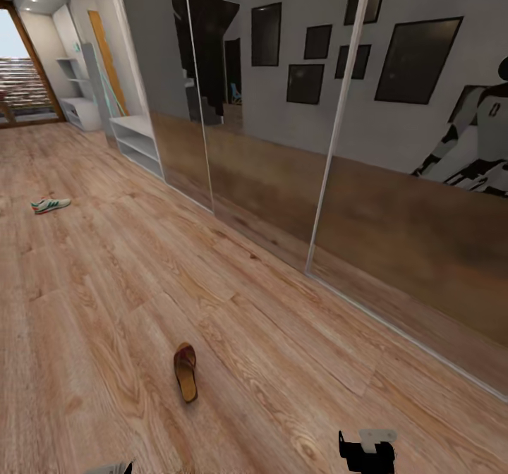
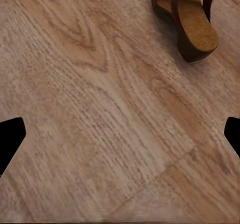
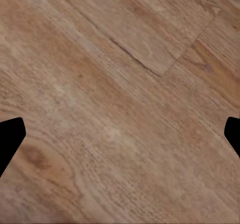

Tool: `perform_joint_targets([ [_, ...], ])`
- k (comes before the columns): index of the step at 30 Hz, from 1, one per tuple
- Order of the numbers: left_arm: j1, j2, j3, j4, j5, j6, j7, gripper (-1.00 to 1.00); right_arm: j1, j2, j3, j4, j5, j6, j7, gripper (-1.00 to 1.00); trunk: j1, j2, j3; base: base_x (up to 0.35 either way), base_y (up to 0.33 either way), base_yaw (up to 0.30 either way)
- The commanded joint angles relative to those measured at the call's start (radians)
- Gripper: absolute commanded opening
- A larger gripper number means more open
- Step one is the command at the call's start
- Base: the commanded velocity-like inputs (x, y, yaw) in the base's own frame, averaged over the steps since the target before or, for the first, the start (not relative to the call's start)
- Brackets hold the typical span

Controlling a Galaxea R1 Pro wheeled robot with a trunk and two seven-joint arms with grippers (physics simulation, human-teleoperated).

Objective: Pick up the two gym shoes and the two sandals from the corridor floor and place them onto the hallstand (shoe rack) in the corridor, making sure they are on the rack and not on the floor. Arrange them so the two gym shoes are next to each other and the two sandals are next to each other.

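One dark brown sandal with a tan sole lies on the wood-plank corridor floor, close in front of me. In the left wrist view its heel end shows beyond my left gripper, which hangs open over bare planks, apart from the sandal. A white gym shoe with green stripes lies far off to the left. The hallstand, with wall shelves above it, stands at the corridor's far end. My right gripper is open above bare floor. The other sandal and gym shoe are out of view.
A long mirrored sliding-door wall runs along the right side, reflecting the robot. A low light two-tier bench without upper shelves stands against that wall. A glazed door closes the corridor's far left end.
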Motion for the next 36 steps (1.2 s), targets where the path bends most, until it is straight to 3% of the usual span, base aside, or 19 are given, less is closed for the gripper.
perform_joint_targets([
  [1,-0.001,0.0,0.004,0.001,0.009,-0.001,-0.01,1.0,0.0,0.0,0.002,0.001,0.007,-0.001,-0.007,1.0,0.004,-0.008,-0.004,0.0,0.0,0.276],
  [23,-0.027,0.01,0.004,-0.019,0.002,0.019,-0.007,1.0,-0.001,0.0,0.003,-0.021,0.006,-0.001,-0.006,1.0,0.088,-0.162,-0.073,0.0,0.0,0.252],
  [30,-0.094,0.012,0.001,-0.022,-0.004,0.023,-0.008,1.0,-0.002,0.0,0.004,-0.18,0.009,0.025,-0.004,1.0,0.115,-0.211,-0.095,0.0,0.0,0.049],
  [36,-0.163,0.016,-0.003,-0.023,-0.007,0.048,-0.008,1.0,-0.002,-0.001,0.004,-0.354,0.008,0.156,-0.002,1.0,0.138,-0.253,-0.114,0.0,0.0,0.011],
])
